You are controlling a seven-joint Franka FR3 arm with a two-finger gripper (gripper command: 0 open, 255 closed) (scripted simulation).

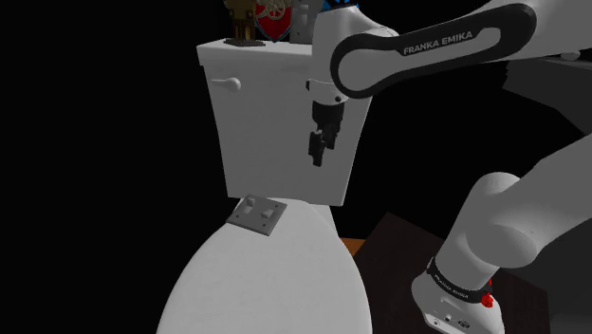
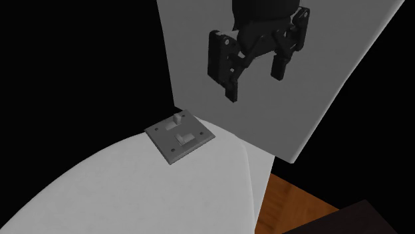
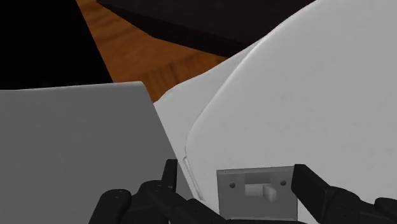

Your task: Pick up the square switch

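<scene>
My gripper (image 2: 256, 83) hangs with its two black fingers standing well apart, clamped on nothing, close in front of the pale toilet tank (image 1: 266, 114). The square switch (image 2: 179, 136) lies flat below me on the white toilet lid (image 2: 126, 193), near the foot of the tank. Looking along my fingers, the plate sits in the gap between them but well short of either, so there is a descent to make before anything touches. I judge it a light, stiff thing: a thin grey plate with two small toggles (image 2: 186, 137) raised on its face and screw holes at the corners. Being rigid, it should take a firm squeeze without harm, but it looks smooth and sits low on a smooth, gently curved lid, so I expect it to slide away if one finger arrives before the other. The toggles are too small to trust. I would rather come straight down, set my fingers outside two opposite edges of the plate, tips touching the lid, and close evenly across its width. The edge nearest the tank leaves little room, so the other pair of edges looks the safer choice.
</scene>
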